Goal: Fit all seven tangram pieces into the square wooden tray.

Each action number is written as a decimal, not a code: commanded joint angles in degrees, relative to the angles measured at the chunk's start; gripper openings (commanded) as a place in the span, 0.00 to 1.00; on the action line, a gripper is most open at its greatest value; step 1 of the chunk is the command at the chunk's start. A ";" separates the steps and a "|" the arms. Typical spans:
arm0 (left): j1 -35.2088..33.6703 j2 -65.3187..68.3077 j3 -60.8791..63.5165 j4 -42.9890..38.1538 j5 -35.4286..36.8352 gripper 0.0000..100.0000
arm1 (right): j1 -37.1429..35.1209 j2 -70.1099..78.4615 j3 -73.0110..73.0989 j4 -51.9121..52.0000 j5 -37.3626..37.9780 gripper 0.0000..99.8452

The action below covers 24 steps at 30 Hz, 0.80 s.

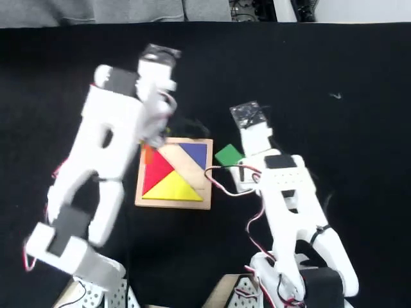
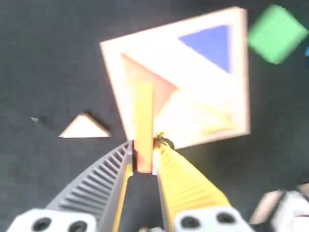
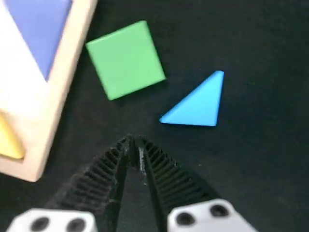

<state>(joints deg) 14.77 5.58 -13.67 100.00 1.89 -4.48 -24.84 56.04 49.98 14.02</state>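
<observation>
Black table point(image 1: 334, 96) holds the tray point(image 1: 173, 204); left end effector point(image 2: 143, 147) grips an orange piece point(image 2: 143, 108), right end effector point(image 3: 134, 143) clenched.

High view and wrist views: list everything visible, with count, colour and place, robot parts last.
table: one, black, under everything
wooden tray: one, light wood, on the table
red triangle: one, red, in the tray
yellow triangle: one, yellow, in the tray
dark blue triangle: one, dark blue, in a tray corner
orange piece: one, orange, on edge in the left gripper, over the tray
green square: one, green, on the table beside the tray
light blue triangle: one, light blue, on the table near the green square
pale triangle: one, pale, on the table apart from the tray
left gripper: one, yellow and grey, shut on the orange piece
right gripper: one, black, shut, over the table by the green square
</observation>
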 commanded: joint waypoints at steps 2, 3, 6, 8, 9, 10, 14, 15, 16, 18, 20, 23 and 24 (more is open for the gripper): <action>8.66 -7.30 7.69 -10.11 12.22 0.03 | 2.73 -1.80 -1.71 -1.41 -0.44 0.01; 9.45 -7.03 9.63 -12.75 13.19 0.03 | 2.73 -1.54 -1.71 -1.41 -0.44 0.01; 12.97 -5.80 15.60 -19.60 16.26 0.03 | 2.73 -1.54 -1.19 -1.49 -0.44 0.01; 15.52 -4.92 18.95 -24.18 17.93 0.03 | 2.73 -1.54 -0.40 -3.08 -0.44 0.01; 16.84 -4.48 20.35 -26.37 18.99 0.03 | 2.81 -1.54 -0.22 -3.78 -0.26 0.01; 18.24 -4.04 21.58 -28.31 19.87 0.03 | 2.81 -1.54 -0.13 -4.13 -0.18 0.01; 21.67 -4.04 24.22 -32.79 22.59 0.03 | 2.81 -1.54 -0.13 -4.48 -0.09 0.01; 21.76 -3.78 24.66 -32.79 23.47 0.03 | 2.81 -1.54 -0.13 -4.48 -0.09 0.01; 21.76 -3.60 25.10 -32.70 24.00 0.03 | 2.81 -1.54 -0.13 -4.48 -0.09 0.01; 21.76 -3.60 26.86 -33.14 24.53 0.03 | 2.81 -1.54 -0.13 -4.48 -0.09 0.01; 22.11 -3.60 28.53 -34.64 24.53 0.03 | 2.81 -1.54 -0.13 -4.48 -0.09 0.01; 21.67 -3.60 29.76 -35.69 24.62 0.03 | 2.81 -1.45 -0.04 -4.48 -0.09 0.01; 21.05 -3.60 29.93 -35.87 24.44 0.03 | 2.81 -1.45 -0.04 -4.48 0.00 0.01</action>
<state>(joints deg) 35.69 2.51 16.13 65.63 26.07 -2.55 -24.84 56.04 46.46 14.02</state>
